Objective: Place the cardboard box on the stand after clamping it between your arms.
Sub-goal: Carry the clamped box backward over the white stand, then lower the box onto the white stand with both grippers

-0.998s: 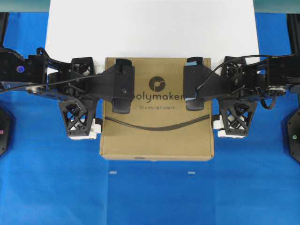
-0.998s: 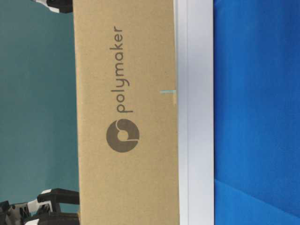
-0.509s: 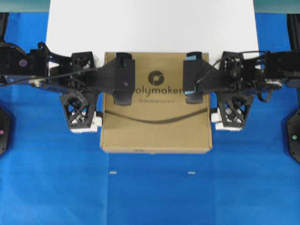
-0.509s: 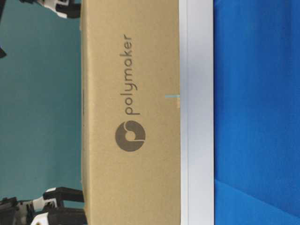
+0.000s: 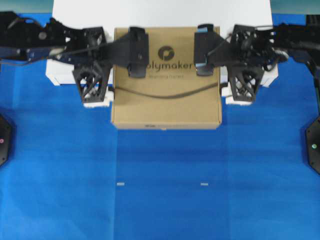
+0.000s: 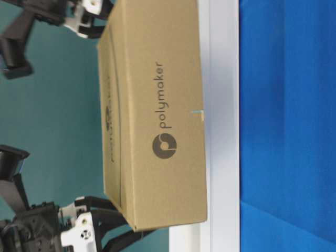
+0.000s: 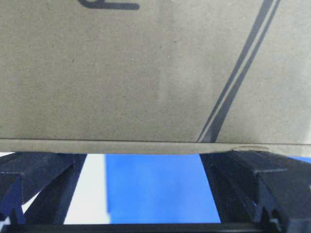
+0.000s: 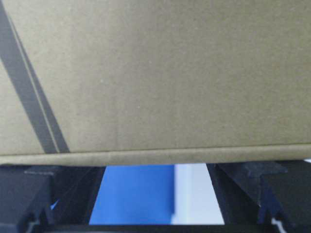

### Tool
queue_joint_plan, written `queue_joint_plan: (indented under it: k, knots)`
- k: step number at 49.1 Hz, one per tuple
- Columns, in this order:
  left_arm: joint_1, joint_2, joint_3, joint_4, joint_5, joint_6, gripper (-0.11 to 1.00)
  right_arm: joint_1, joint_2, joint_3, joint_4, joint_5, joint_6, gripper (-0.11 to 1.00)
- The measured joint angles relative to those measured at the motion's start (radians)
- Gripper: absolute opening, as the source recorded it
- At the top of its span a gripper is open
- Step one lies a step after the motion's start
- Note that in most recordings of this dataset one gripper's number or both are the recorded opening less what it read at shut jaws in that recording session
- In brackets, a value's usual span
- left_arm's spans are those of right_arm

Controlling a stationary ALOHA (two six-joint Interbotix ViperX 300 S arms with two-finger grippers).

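Polymaker cardboard box [image 5: 166, 95] is sitting clamped between the two arms, far half over the white stand [image 5: 160, 12], near half overhanging the blue cloth [image 5: 160, 190]. Left gripper [image 5: 95, 87] is pressing against the box's left side, right gripper [image 5: 243, 89] against its right side. Wrist views are showing each gripper's fingers spread wide, the box wall sitting across their tips, nothing pinched between them. Table-level view is showing the box tilted against the stand edge.

The cardboard box [image 5: 166, 95] reads "polymaker" on top and side.
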Motion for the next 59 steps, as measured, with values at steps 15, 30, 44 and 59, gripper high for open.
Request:
queue_joint_plan:
  k: [15, 30, 44, 59]
  knots:
    - [0.097, 0.058, -0.077, 0.002, -0.003, 0.071, 0.87, -0.120, 0.074, -0.034, 0.012, -0.005, -0.123, 1.00]
    - [0.196, 0.135, -0.115, 0.006, -0.003, 0.135, 0.87, -0.216, 0.137, -0.135, 0.071, -0.005, -0.247, 0.99]
    - [0.265, 0.204, -0.202, 0.012, -0.003, 0.170, 0.87, -0.299, 0.204, -0.192, 0.083, -0.005, -0.314, 0.99]
    - [0.288, 0.229, -0.244, 0.012, -0.003, 0.175, 0.87, -0.342, 0.244, -0.232, 0.133, -0.005, -0.391, 0.99]
